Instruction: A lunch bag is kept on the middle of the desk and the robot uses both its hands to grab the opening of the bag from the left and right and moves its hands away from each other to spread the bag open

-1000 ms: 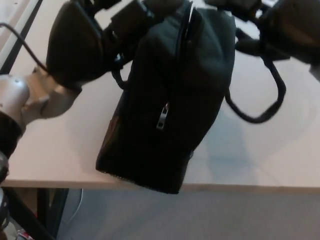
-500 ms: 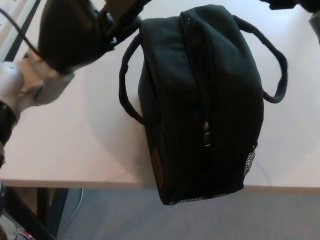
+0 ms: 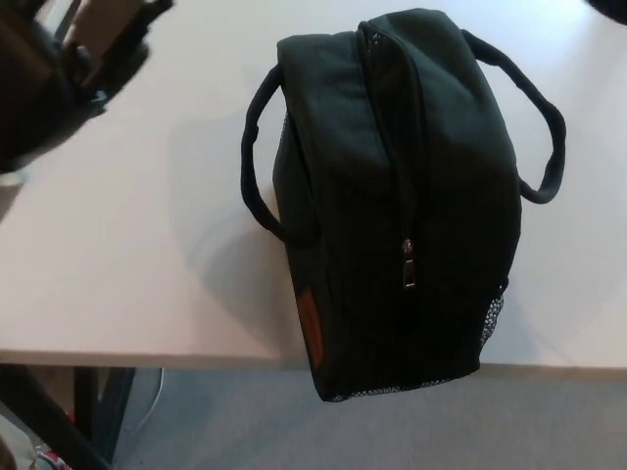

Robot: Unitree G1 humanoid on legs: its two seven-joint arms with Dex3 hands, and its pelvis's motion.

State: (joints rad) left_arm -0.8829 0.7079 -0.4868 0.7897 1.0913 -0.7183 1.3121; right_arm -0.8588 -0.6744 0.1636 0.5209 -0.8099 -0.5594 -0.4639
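You will find no readable text here. The small brown tag low on the lunch bag left side is too blurred to read.

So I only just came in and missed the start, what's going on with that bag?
A black lunch bag lies on a pale desk, its near end hanging over the front edge. Nothing is holding it at this moment. The robot's left hand is up at the far left corner, apart from the bag and blurred, and the right hand barely shows at the top right. The zip looks closed, with its puller near the front end, and the two carry handles lie out to either side.
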